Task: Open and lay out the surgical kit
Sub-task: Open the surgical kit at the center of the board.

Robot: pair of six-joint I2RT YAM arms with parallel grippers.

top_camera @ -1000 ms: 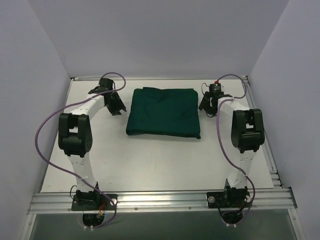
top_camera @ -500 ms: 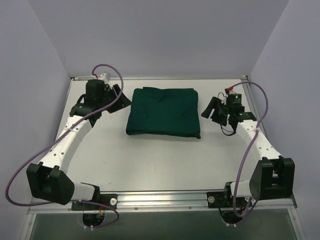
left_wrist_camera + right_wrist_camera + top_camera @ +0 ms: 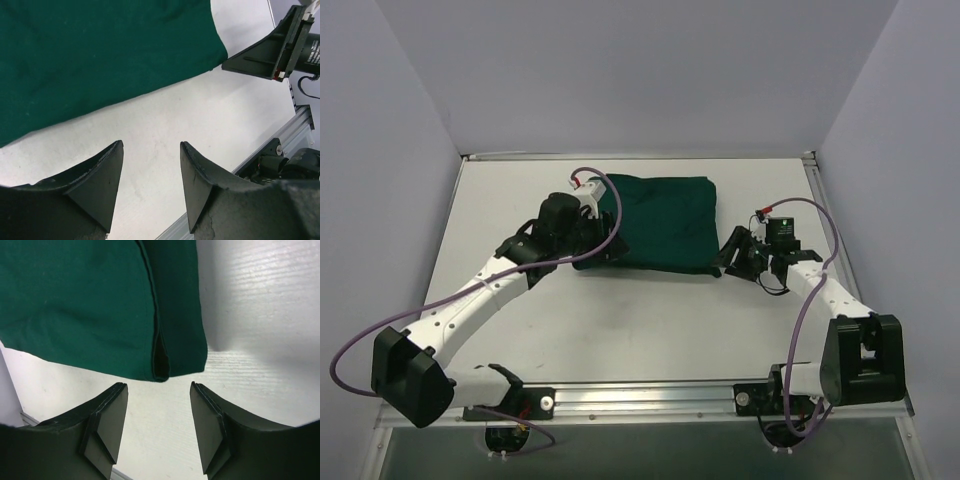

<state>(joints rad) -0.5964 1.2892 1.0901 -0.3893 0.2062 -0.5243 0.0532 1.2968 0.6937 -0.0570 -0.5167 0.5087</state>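
Observation:
The surgical kit [image 3: 660, 222] lies as a folded dark green cloth bundle in the middle of the white table [image 3: 650, 320], still wrapped. My left gripper [image 3: 607, 247] hovers at its near left corner, open. In the left wrist view the left gripper [image 3: 151, 145] has only bare table between its tips, and the green cloth [image 3: 100, 55] lies just beyond. My right gripper [image 3: 733, 258] sits at the near right corner, open. In the right wrist view the right gripper [image 3: 158, 386] faces the folded cloth corner [image 3: 161, 362], a short gap away.
Pale walls close in the table on the left, the back and the right. An aluminium rail [image 3: 650, 395] with both arm bases runs along the near edge and shows as the rail [image 3: 295, 125] in the left wrist view. Purple cables [image 3: 810, 300] loop off both arms.
Both arms have moved from beside the kit to the kit's near corners. Both grippers stand wider than a second ago. The kit has not moved.

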